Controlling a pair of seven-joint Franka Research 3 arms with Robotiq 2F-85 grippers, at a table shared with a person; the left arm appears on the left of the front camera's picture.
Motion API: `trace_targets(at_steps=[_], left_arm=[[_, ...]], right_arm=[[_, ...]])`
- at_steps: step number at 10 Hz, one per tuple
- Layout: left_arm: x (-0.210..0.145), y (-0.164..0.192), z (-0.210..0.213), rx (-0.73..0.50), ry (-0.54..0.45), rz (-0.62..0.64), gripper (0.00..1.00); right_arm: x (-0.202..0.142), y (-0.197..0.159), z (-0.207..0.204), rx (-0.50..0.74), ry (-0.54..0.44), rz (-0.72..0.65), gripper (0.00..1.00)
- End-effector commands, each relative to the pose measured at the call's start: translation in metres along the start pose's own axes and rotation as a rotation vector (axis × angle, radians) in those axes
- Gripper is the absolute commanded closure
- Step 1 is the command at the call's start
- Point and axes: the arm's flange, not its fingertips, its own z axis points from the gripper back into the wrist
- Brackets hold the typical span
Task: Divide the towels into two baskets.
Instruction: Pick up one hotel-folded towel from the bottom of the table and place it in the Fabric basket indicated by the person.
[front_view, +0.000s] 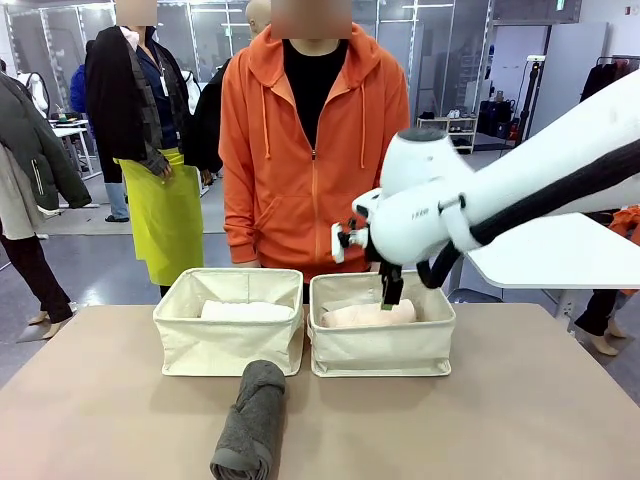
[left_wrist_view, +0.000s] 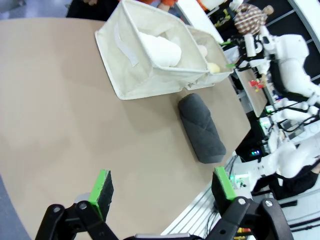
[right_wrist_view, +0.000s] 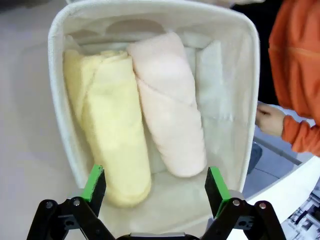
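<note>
Four towels were in the scene, and two baskets stood side by side on the table (front_view: 520, 400), touching or nearly so, at its far side. The left basket (front_view: 228, 345) held one towel, the white one (front_view: 245, 311), lying lengthwise across it. The right basket (front_view: 380, 350) held two: the pink towel (front_view: 365, 316) and the yellow towel (right_wrist_view: 112, 135), rolled, side by side and touching. The fourth, the grey towel (front_view: 250, 420), lay outside on the table, just on the near side of the left basket's right corner, one end towards the baskets and the other towards the near edge.

There were two grippers. The right gripper (front_view: 391, 290) hung over the right basket with its fingers higher than the rim, above the pink towel. Its jaws stood wide apart with nothing between them; neither fingertip touched the cloth. The left gripper (left_wrist_view: 162, 181) was also spread wide and empty, over bare table, well apart from the grey towel.

A person in an orange hoodie (front_view: 315, 150) stood just beyond the baskets, one hand (right_wrist_view: 270, 119) near the right basket's far side. The right arm (front_view: 500, 190) reached in from the right, covering part of the person and the space above that basket. Another person stood farther off on the left.
</note>
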Motion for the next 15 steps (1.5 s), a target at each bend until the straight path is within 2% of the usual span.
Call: trace_targets(at_steps=[1, 3, 6, 8, 10, 12, 15], left_arm=[[-0.002, -0.002, 0.003, 0.001, 0.009, 0.007, 0.00], [-0.002, -0.002, 0.003, 0.001, 0.009, 0.007, 0.00], [-0.002, -0.002, 0.003, 0.001, 0.009, 0.007, 0.00], [-0.002, -0.002, 0.003, 0.001, 0.009, 0.007, 0.00], [-0.002, -0.002, 0.003, 0.001, 0.009, 0.007, 0.00], [-0.002, -0.002, 0.003, 0.001, 0.009, 0.007, 0.00], [-0.002, -0.002, 0.003, 0.001, 0.009, 0.007, 0.00]], right_arm=[[-0.039, 0.007, 0.047, 0.090, -0.090, -0.179, 0.00], [-0.102, 0.021, 0.075, 0.250, -0.199, -0.432, 0.00], [-0.230, 0.054, 0.087, 0.441, -0.436, -0.778, 0.00], [-0.306, 0.076, 0.084, 0.576, -0.550, -0.901, 0.00], [-0.380, 0.098, 0.074, 0.631, -0.692, -1.064, 0.00], [-0.431, 0.125, 0.054, 0.690, -0.773, -1.166, 0.00], [-0.464, 0.159, 0.032, 0.737, -0.898, -1.233, 0.00]])
